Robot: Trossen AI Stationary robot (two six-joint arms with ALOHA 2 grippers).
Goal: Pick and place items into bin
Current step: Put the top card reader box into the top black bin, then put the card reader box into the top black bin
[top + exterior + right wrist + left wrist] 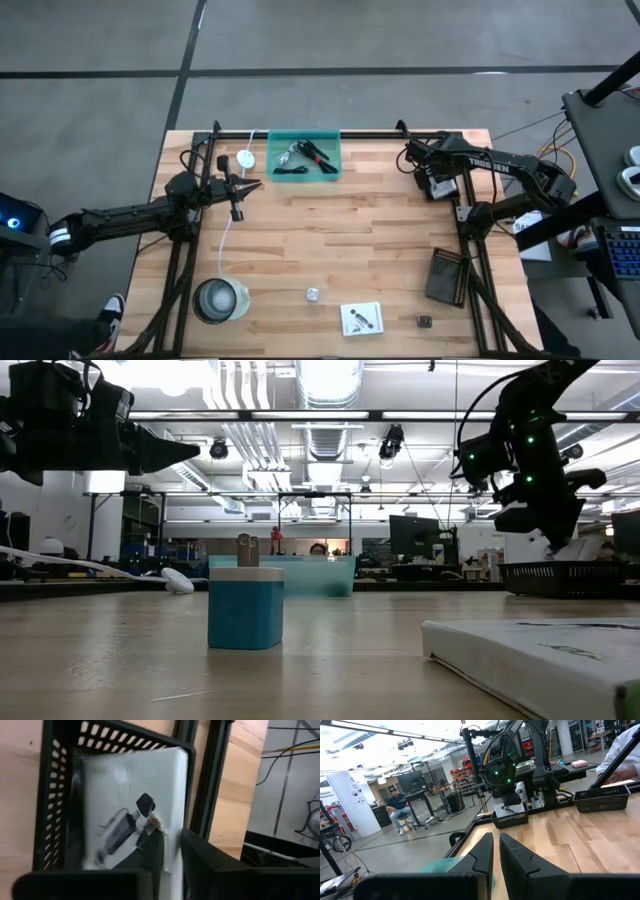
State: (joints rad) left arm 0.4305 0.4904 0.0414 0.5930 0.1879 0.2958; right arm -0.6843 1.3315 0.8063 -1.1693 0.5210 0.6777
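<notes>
The teal bin (303,155) sits at the table's far edge and holds a black cable with a red tie (316,155) and a silvery clip (292,153). A white printed box (360,319) and a small black item (423,321) lie near the table's near edge. My left gripper (255,185) hovers left of the bin, shut and empty, its fingers (512,855) pointing toward the right arm. My right gripper (437,185) is right of the bin, over a small black perforated basket (55,795) that holds another white box (120,795). My right gripper (172,837) comes from above, pointing down into the small basket. A strip of the white box along its edge (172,810), next to the basket's wall, lies between the two fingers. The fingers hide the contact itself. I cannot tell if the box or basket is lifted.
A clear round container (220,300) stands at the near left. A white disc (246,158) with its cord (228,230) lies left of the bin. A black perforated basket (447,275) lies at the right. A small blue-and-white block (245,610) stands mid-table near the front.
</notes>
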